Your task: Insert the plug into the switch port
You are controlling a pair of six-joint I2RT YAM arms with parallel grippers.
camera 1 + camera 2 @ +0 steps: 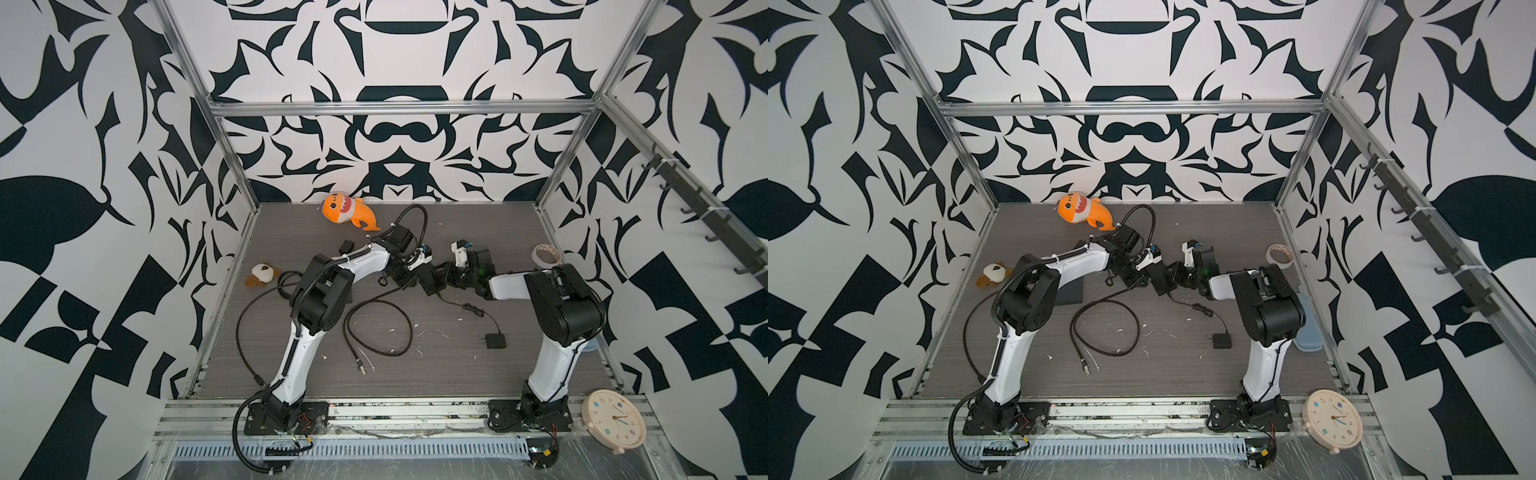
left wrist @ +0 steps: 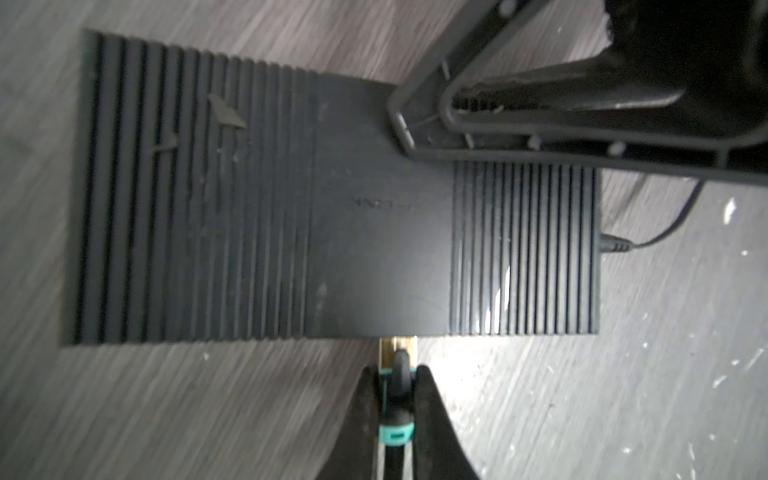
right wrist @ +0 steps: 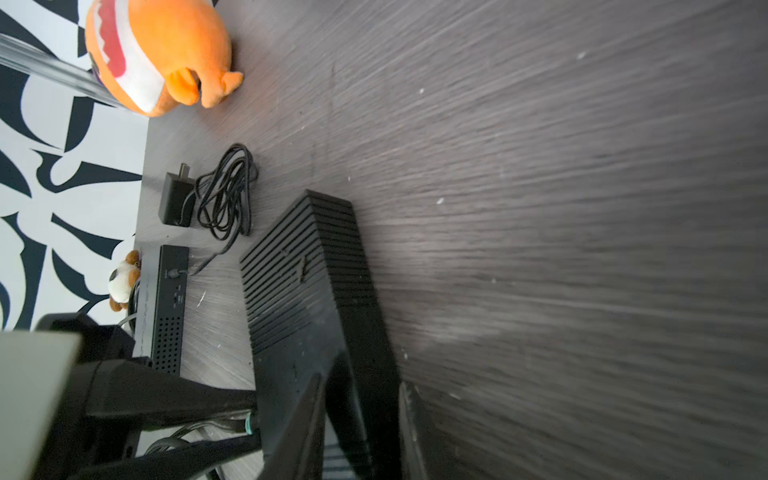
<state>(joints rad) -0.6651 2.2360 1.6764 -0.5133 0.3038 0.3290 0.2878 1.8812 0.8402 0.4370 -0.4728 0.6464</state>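
Plug point(image 2: 390, 353) sits pinched in the left end effector point(image 2: 397, 376), long axis square to the long side of the switch point(image 2: 332, 228) lying flat on the table point(image 2: 623, 374), gold tip pointing into it. The right end effector point(image 3: 370, 397) straddles the opposite edge, jaws slightly apart, grip unclear.

I see the grey wood-grain worktop point(image 1: 457, 374) carrying the ribbed black switch point(image 2: 374, 228) near its middle. In both top views, an orange shark plush point(image 1: 347, 210) lies behind the switch. A plush dog point(image 1: 262, 274) lies to its left and a tape roll point(image 1: 545, 254) to its right. A looped cable point(image 1: 378, 328) and a power adapter point(image 1: 495, 340) lie in front.
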